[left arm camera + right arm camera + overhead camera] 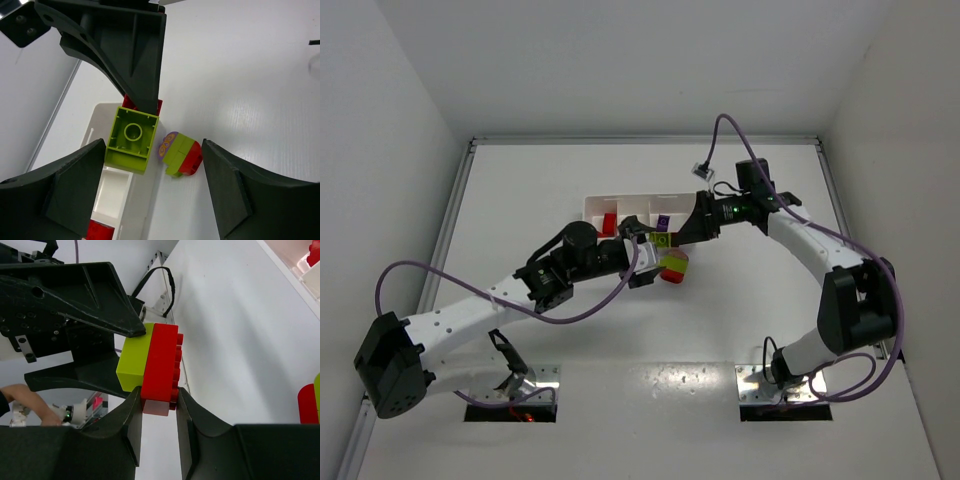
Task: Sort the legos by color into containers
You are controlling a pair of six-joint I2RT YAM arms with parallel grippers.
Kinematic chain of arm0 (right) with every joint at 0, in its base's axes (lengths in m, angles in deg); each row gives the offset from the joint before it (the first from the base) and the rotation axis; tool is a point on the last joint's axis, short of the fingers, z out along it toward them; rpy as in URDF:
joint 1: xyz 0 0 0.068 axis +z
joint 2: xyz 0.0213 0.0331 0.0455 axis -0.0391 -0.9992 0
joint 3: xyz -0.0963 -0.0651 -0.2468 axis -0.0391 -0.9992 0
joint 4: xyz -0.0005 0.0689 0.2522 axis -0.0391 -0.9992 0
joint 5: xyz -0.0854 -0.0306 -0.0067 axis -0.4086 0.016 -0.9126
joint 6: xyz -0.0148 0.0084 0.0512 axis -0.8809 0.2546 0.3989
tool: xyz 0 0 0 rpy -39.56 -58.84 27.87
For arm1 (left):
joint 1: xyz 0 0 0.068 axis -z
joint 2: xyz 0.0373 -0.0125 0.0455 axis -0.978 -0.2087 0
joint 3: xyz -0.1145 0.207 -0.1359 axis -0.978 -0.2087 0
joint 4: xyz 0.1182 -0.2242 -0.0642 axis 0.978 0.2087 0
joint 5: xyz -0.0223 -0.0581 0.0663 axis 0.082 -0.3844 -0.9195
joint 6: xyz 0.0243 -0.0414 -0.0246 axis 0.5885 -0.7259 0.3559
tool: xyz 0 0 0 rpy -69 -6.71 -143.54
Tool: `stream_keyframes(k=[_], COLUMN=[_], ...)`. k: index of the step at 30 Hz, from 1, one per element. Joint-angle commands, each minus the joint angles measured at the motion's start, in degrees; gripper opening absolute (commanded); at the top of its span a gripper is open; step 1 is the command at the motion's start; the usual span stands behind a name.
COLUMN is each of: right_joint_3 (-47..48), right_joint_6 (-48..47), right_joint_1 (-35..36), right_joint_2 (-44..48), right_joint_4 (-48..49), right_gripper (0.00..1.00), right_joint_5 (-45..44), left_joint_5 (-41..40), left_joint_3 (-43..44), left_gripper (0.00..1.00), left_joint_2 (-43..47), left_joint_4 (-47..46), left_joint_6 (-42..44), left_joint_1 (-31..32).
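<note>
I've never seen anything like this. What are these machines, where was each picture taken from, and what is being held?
These are two robot arms bolted to a white table. Each ends in a two-finger gripper. One picture looks down from above. The other two come from small cameras on each wrist, so the dark shapes at their bottom edges are that arm's own fingers.

The right gripper is shut on a stack of two plastic bricks, one red and one yellow-green. The left gripper is open beside the stack.

A small clump of purple, yellow-green and red bricks lies on the table. Nearby is a white divided plastic tray holding a red brick and a purple brick.
</note>
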Motion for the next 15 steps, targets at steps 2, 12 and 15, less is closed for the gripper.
stream_keyframes(k=[2,12,15], right_joint_3=[-0.61,-1.67,-1.67], right_joint_6=[2.00,0.25,-0.29], right_joint_1=[-0.33,0.72,0.72], right_joint_2=[1.58,1.59,1.59], right_joint_4=[3.43,2.72,2.20], right_gripper=[0.00,0.00,0.00], right_joint_5=[3.18,3.71,3.71], left_joint_5=[-0.70,0.87,2.63], left_joint_3=[-0.05,-0.05,-0.05], left_gripper=[0.80,0.62,0.57], left_joint_2=[0.46,0.46,-0.14], left_joint_4=[-2.66,-3.81,-3.81], left_joint_6=[2.44,5.61,6.13], left_joint_1=[0.55,0.55,0.55])
